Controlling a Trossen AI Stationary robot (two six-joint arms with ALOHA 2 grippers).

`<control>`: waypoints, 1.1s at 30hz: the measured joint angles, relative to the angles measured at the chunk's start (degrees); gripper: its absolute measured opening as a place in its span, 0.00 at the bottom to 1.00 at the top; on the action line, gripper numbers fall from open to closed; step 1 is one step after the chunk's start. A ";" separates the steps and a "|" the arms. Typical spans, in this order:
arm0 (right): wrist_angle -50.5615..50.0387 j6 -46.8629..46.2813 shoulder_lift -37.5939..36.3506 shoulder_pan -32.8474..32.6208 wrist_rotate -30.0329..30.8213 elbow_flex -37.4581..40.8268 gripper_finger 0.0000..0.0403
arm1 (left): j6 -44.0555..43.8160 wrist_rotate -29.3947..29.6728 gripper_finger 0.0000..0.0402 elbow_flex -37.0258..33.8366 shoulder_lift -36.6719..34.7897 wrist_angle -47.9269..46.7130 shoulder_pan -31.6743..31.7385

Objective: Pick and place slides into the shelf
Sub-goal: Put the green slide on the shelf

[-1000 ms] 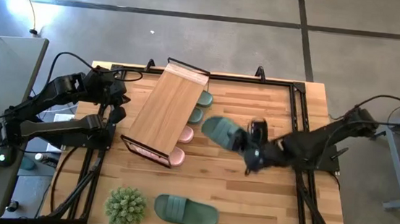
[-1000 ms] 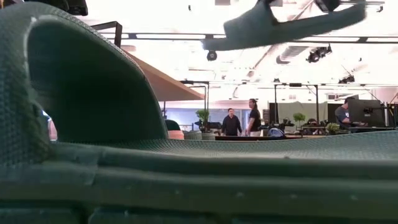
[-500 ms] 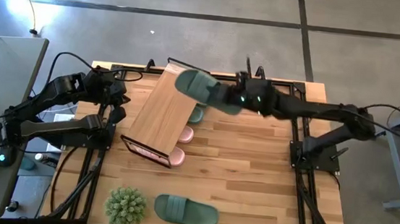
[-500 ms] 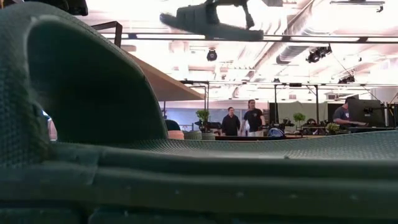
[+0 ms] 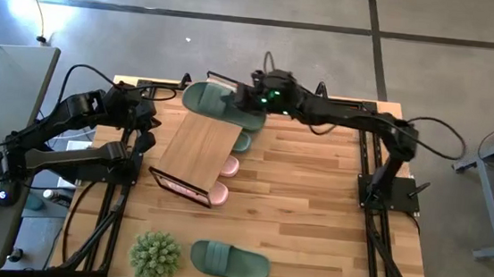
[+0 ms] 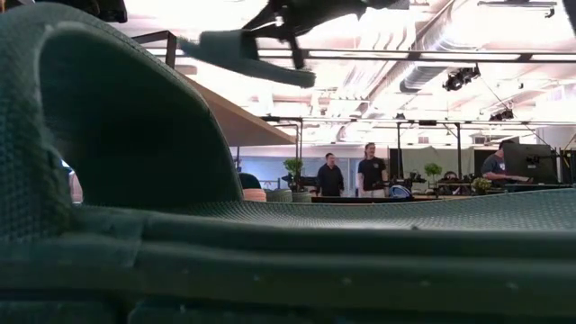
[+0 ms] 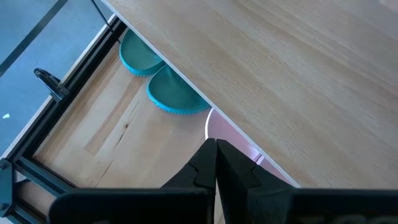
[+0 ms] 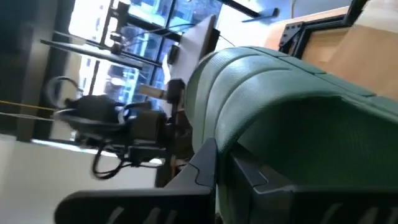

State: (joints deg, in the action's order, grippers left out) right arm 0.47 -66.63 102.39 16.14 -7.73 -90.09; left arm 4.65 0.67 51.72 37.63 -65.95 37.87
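A sage-green slide [image 5: 219,102] hangs over the far end of the shelf [image 5: 197,143], with my right gripper [image 5: 264,97] shut on it; it also shows high up in the low view [image 6: 243,49]. Under the shelf's bamboo board lie green slides [image 7: 168,96] and pink slides [image 5: 229,166], toes poking out on the right. Another green slide [image 5: 229,260] lies on the table near the front edge. My left gripper [image 7: 216,163] waits shut beside the shelf's left side. My right gripper holds the green slide by its end toward the table's right [image 5: 251,112], beside the ribbed strap [image 8: 261,93]. It reaches in nearly level from the right. The gripper's own body hides the exact spot. The slide is lifted clear above the shelf's far end, lying crosswise to the board.
A spiky green plant ball [image 5: 154,254] sits at the near left. A black metal frame [image 5: 368,140] runs around the tabletop. The near green slide [image 6: 270,234] fills the low view's foreground. Bare wood lies right of the shelf.
My right gripper has swung from the middle of the table toward the far edge and leftward, turning as it went, and carried the green slide over the shelf's far end. The slide stays lifted clear.
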 joint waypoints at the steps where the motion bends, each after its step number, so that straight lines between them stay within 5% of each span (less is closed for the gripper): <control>1: -1.61 0.61 1.52 0.00 0.24 -2.20 0.00 | 0.00 0.00 0.00 0.00 -0.01 -0.02 0.00; 7: -10.31 -4.01 8.32 -0.36 0.68 -10.52 0.00 | 0.01 0.00 0.00 0.00 0.00 -0.02 -0.02; 19: -9.14 -17.15 9.47 -2.22 6.85 -9.11 0.00 | -0.01 0.00 0.00 0.00 -0.01 0.00 -0.02; 33: -9.67 -18.28 9.47 6.02 1.46 -9.11 0.00 | 0.00 0.00 0.00 0.00 0.00 -0.01 -0.02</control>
State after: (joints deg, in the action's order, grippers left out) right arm -9.21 -84.91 111.85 22.16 -6.27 -99.20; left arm 4.65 0.67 51.72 37.63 -65.96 37.85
